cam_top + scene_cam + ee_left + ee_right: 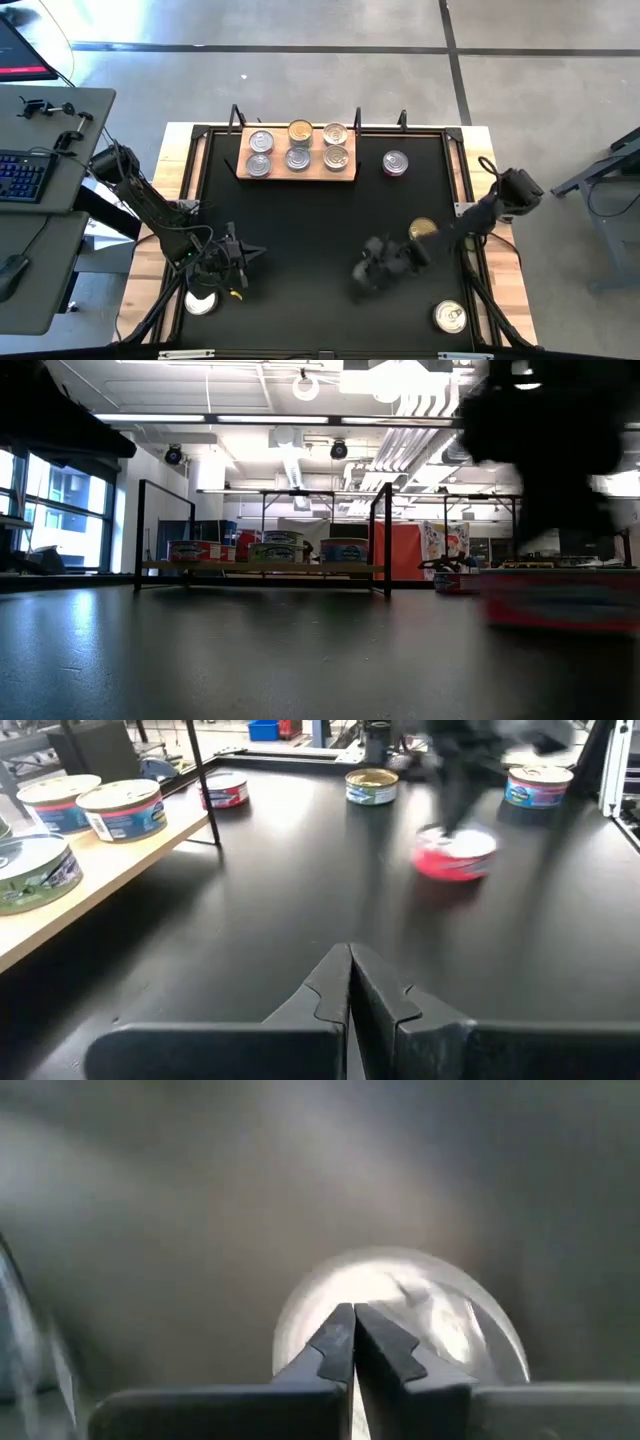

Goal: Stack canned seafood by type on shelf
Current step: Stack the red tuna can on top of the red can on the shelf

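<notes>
The light wooden shelf (pixel 296 176) stands at the mat's far side with several tins (pixel 298 157) on it, some stacked. Loose tins lie on the black mat: a reddish one (pixel 395 163) right of the shelf, a gold-lidded one (pixel 422 229), a silver one (pixel 450 317) at the near right and one (pixel 200 303) under my left arm. My right gripper (pixel 353 1312) is shut, pointing down over a red-sided, silver-lidded tin (pixel 455 855) near the mat's middle. My left gripper (pixel 350 952) is shut and empty at the near left (pixel 258 253). My right gripper's shut fingers (pixel 335 1342) stand right over the silver lid (pixel 430 1315) of the red-sided tin, coming from above. The tin stands on the mat. I cannot tell whether the fingertips touch the lid.
Black metal posts (pixel 138 535) rise around the shelf. The wide black mat (pixel 310 220) between the shelf and the grippers is bare. A desk with a keyboard (pixel 25 175) stands left of the table.
</notes>
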Action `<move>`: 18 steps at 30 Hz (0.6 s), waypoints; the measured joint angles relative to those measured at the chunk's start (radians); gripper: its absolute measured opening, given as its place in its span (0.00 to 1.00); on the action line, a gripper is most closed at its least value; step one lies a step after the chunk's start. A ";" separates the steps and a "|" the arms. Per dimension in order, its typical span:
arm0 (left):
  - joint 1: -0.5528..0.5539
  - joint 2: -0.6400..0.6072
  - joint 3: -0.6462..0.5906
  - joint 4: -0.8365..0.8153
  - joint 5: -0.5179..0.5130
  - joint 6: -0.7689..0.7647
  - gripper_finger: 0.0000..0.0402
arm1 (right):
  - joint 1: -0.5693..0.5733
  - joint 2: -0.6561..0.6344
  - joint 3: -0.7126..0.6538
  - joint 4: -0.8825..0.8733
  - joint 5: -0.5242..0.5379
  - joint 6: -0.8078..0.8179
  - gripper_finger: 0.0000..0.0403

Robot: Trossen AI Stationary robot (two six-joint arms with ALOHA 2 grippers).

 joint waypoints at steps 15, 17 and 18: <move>0.026 0.000 0.000 0.060 0.012 0.001 0.00 | -0.061 -0.001 0.004 0.156 0.191 -0.402 0.00; 0.052 0.000 0.000 0.066 0.027 0.000 0.00 | -0.034 -0.001 0.003 0.088 0.190 -0.304 0.00; 0.070 0.000 0.001 0.072 0.042 0.001 0.00 | -0.017 -0.001 0.003 0.071 0.183 -0.278 0.00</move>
